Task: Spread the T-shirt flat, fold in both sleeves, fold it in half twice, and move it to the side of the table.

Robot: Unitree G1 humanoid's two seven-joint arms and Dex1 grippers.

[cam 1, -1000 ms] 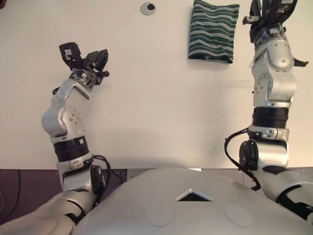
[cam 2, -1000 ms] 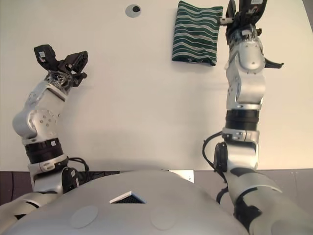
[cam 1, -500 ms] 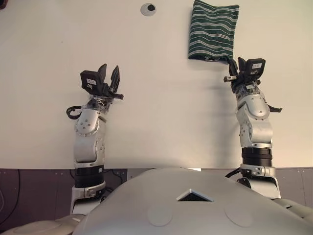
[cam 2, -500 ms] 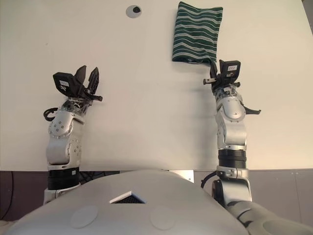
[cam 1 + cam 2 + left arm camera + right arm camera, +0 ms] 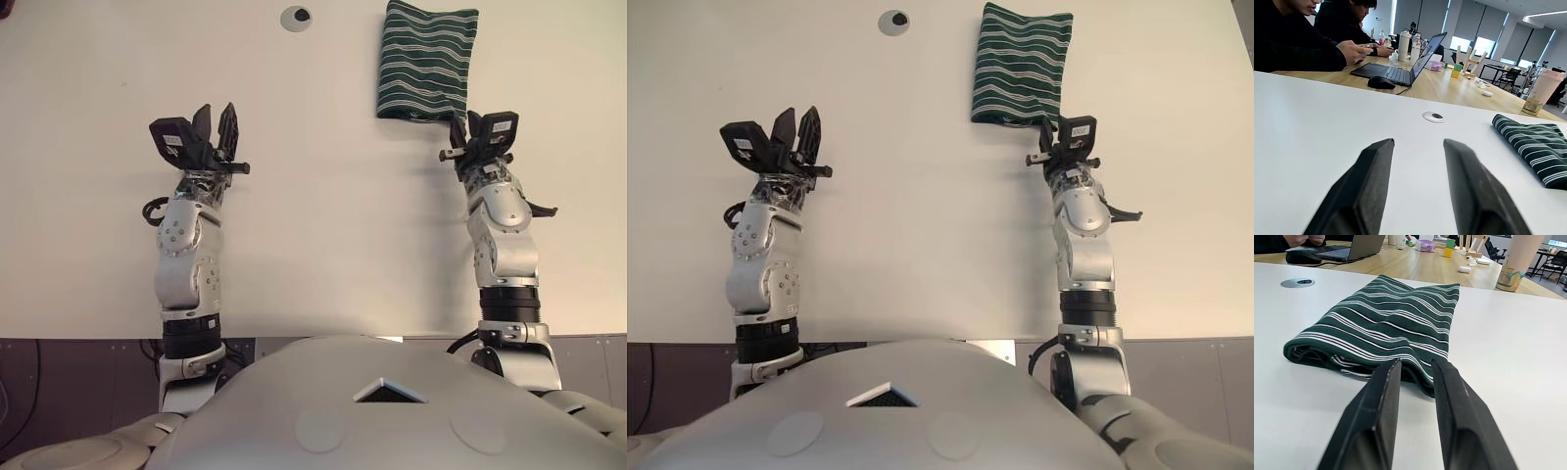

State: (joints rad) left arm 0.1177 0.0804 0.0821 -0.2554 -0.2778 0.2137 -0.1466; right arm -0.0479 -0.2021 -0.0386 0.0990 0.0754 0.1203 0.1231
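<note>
The T-shirt [image 5: 427,61], dark green with white stripes, lies folded into a compact rectangle at the far right of the white table [image 5: 323,225]. My right gripper [image 5: 465,122] stands just short of the shirt's near right corner, apart from it. In the right wrist view this gripper [image 5: 1416,361] is open by a narrow gap with nothing between its fingers, and the folded T-shirt [image 5: 1376,318] lies just beyond the tips. My left gripper [image 5: 217,110] is held up over the bare left-middle of the table, open and empty. The left wrist view shows its fingers [image 5: 1371,171] spread apart, with the T-shirt [image 5: 1537,147] far off to the side.
A round cable grommet [image 5: 296,17] sits in the tabletop at the far middle, left of the shirt. The table's near edge runs close to my body. Beyond the far edge stands a wooden table with a laptop [image 5: 1400,68] and seated people.
Both arms have drawn back toward me. The right gripper came from beside the shirt's far right edge to just short of its near corner. The left gripper swung inward from the left.
</note>
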